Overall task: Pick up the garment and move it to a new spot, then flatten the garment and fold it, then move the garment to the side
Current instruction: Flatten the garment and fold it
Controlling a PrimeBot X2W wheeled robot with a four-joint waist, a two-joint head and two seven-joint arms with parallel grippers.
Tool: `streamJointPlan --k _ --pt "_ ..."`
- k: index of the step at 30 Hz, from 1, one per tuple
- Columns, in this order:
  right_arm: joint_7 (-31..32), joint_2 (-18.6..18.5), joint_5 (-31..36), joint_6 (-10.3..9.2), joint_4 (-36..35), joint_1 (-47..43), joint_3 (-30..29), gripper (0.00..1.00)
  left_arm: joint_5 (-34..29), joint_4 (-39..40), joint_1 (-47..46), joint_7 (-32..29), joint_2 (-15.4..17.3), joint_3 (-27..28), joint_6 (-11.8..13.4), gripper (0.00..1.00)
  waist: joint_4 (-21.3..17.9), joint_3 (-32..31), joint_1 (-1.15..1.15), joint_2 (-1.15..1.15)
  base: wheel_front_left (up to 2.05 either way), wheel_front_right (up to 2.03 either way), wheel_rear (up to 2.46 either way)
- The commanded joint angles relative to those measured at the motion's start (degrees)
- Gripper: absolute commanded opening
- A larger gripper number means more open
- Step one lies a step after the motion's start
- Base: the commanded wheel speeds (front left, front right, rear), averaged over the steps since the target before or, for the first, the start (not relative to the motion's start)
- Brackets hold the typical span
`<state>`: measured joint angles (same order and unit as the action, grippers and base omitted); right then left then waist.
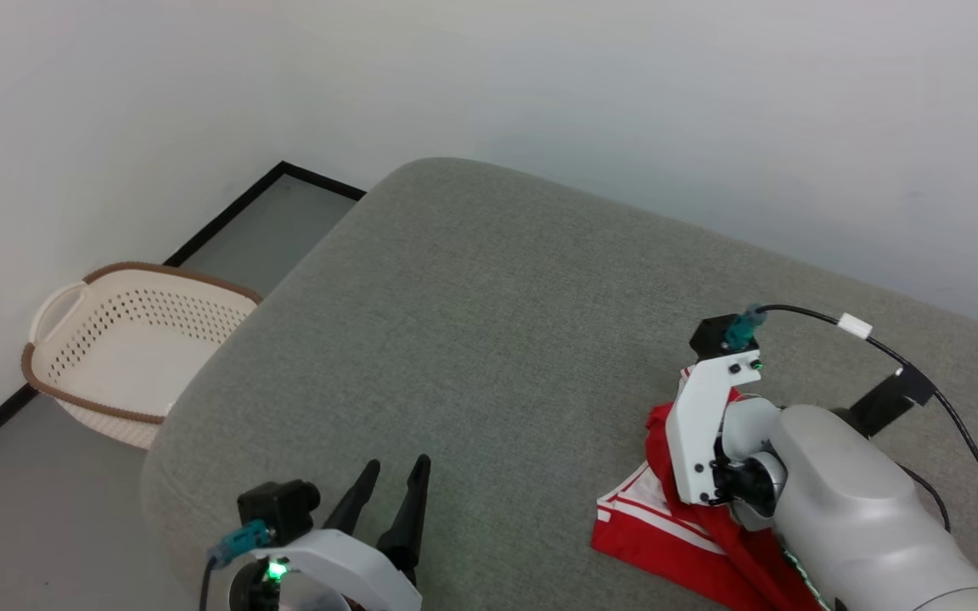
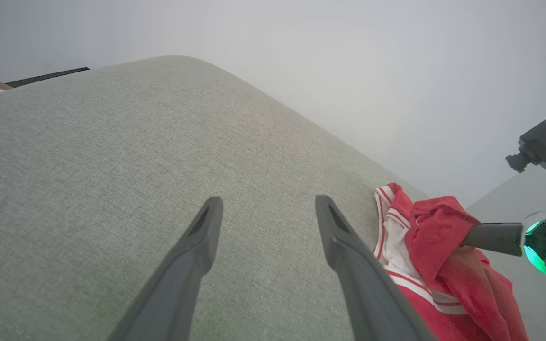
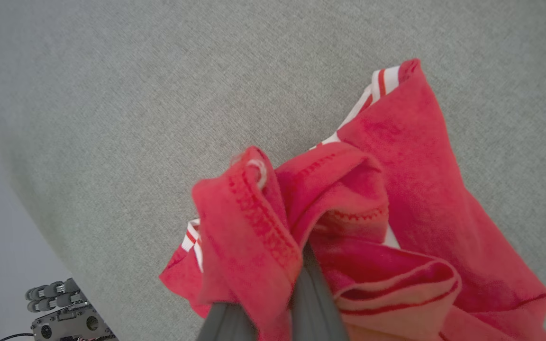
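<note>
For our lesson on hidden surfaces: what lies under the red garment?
The grey cushion shows around the garment, which rests on it. The patch beneath is covered, so anything else there cannot be seen. The right pincer grips a raised fold.

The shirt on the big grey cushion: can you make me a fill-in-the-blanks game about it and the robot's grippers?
The right gripper is shut on the soft fabric shirt, mostly coloured ____.
The left gripper has its jaws ____, holding nothing.
The pale perforated plastic basket stands on the ____ beside the grey fabric cushion.
Missing words: red; open; floor.
</note>
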<state>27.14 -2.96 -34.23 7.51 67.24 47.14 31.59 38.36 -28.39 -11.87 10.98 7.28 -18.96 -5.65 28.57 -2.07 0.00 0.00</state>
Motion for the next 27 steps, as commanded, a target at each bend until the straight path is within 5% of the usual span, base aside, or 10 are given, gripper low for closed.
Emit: streamJointPlan --k 1,2,3,16,27 --pt "-0.2 0.1 -0.3 -0.05 -0.5 0.8 1.7 0.21 0.2 -0.4 -1.0 0.3 0.0 -0.2 -0.5 1.00 0.1 0.1 0.00 0.00 0.00 0.00 0.00" --pt "-0.3 0.2 -0.2 -0.06 -1.1 1.0 2.8 0.45 0.3 -0.7 -1.1 0.4 0.0 -0.2 -0.6 1.00 0.1 0.0 0.00 0.00 0.00 0.00 0.00" --pt "-0.3 0.1 -0.5 -0.05 -1.4 1.3 3.5 1.00 0.3 -0.9 -1.2 0.5 0.1 -0.2 -0.6 1.00 0.0 -0.1 0.00 0.00 0.00 0.00 0.00" --pt "-1.2 0.2 -6.8 -0.06 -8.8 2.7 11.9 1.00 0.0 -1.0 0.3 0.8 2.8 0.3 0.0 1.00 -2.9 -3.8 0.00 0.00 0.00 0.00 0.00" --pt "-17.6 -2.7 -9.3 -0.06 -20.6 -2.6 20.0 1.00 0.2 2.0 5.1 0.1 6.1 1.1 1.6 1.00 -8.1 -8.1 0.00 0.00 0.00 0.00 0.00"
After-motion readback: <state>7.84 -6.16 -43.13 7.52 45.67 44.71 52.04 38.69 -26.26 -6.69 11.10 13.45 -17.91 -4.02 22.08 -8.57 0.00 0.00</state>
